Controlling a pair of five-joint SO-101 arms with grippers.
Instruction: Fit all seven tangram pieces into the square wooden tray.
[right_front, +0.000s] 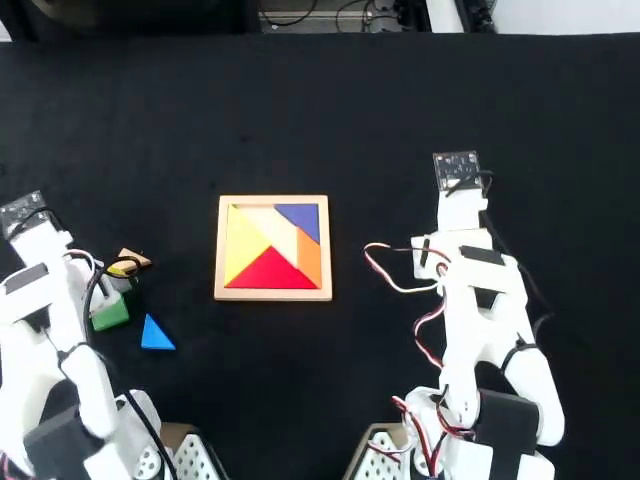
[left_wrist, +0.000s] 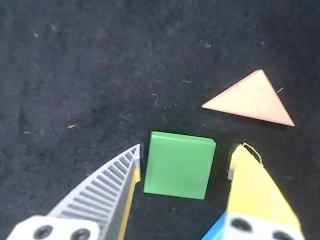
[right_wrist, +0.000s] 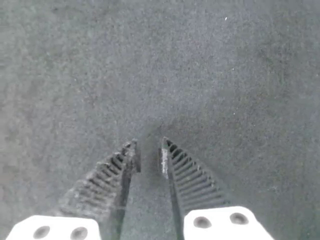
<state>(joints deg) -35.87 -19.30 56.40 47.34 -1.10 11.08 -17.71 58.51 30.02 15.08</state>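
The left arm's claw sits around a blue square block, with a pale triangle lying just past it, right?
Not quite. The square block between the fingers of the left gripper is green, not blue; the left wrist view shows it. The pale triangle does lie just past it.

Black cloth-covered table (right_front: 300, 110). Square wooden tray (right_front: 273, 296) sat flat near the middle. Three loose pieces lay on the cloth well apart from the tray, toward the left arm's side: green square (right_front: 110, 316) (left_wrist: 179, 171), tan triangle (right_front: 135, 258) (left_wrist: 252, 100) near it but not touching, blue triangle (right_front: 156, 335) just beside the green square, toward the table's near edge.
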